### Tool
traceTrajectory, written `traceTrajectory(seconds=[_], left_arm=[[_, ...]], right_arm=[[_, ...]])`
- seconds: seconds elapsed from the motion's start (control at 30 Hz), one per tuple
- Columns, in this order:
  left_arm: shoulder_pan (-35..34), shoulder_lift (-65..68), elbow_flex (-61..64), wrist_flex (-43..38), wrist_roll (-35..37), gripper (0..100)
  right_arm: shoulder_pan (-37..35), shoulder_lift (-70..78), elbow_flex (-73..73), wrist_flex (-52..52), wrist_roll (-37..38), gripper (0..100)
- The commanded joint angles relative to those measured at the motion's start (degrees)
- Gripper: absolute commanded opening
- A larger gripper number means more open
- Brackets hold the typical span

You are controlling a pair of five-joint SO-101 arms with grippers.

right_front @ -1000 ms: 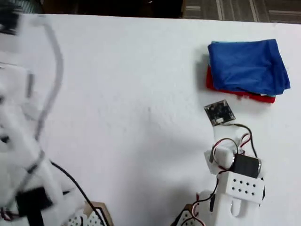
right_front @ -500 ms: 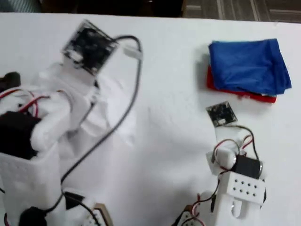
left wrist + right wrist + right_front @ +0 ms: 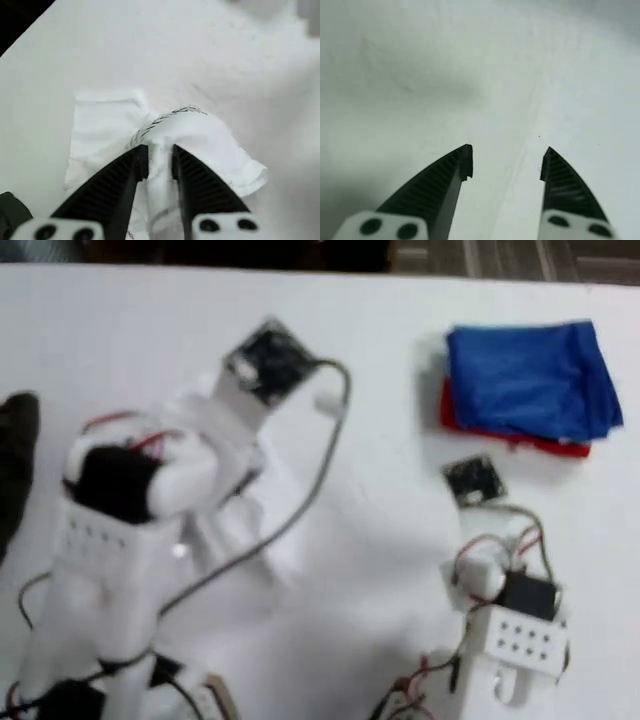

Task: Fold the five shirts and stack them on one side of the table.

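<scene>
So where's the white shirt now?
In the left wrist view the white shirt is pinched in the left gripper, on the table, left side, far from the blue shirt stacked on the red shirt at the right.

Bright, even light is washing over the white table [image 3: 380, 540], nearly glaring. The blue shirt [image 3: 530, 375] is casting a thin dark shadow along one edge. Faint grey shading is lying ahead of the right gripper [image 3: 505, 160].

In the high view the left arm [image 3: 130, 530] is blurred at the lower left. The red shirt [image 3: 447, 412] shows just an edge under the blue shirt [image 3: 530, 380]. A dark thing [image 3: 15, 465] is cut by the left border. In the left wrist view the left gripper [image 3: 160, 160] hides the lower part of the white shirt [image 3: 105, 125].
</scene>
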Motion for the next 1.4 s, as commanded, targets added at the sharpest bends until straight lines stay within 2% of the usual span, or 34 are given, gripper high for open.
traceTrajectory(seconds=[0.0,0.23,0.37,0.47,0.6,0.67,0.8,1.03,1.27,1.37], left_arm=[[0.3,-1.6,0.7,-2.4,0.5,24],[-9.8,-1.2,-1.5,-1.8,0.4,24],[-12.3,-1.1,7.3,-2.5,0.0,24],[-13.5,-1.6,16.3,-5.8,0.0,24],[-22.0,-1.4,26.0,-13.4,1.2,24],[-27.9,-1.2,29.9,-16.7,4.3,24],[-35.9,-1.2,36.2,-17.3,6.2,24],[-42.2,-1.2,43.1,-13.6,5.8,25],[-49.3,-1.2,46.4,-14.6,-0.3,25],[-50.7,-1.2,48.0,-18.7,-0.8,25]], right_arm=[[0.0,-0.7,-0.5,-2.3,0.2,22.2],[0.0,-0.5,-0.4,-5.5,0.4,22.2],[0.0,-0.5,-0.4,-5.8,0.4,22.2],[0.0,-0.5,-0.4,-5.8,0.4,22.2],[0.0,-0.7,-0.4,-5.8,0.4,22.2],[0.0,-0.8,-0.4,-5.8,0.4,22.2],[0.0,-0.7,-0.4,-5.8,0.4,22.2],[0.0,-0.5,-0.5,-8.3,0.4,22.2],[0.0,-0.5,-0.4,-8.5,0.4,22.2],[0.0,-0.5,-0.3,-8.5,0.4,22.2]])
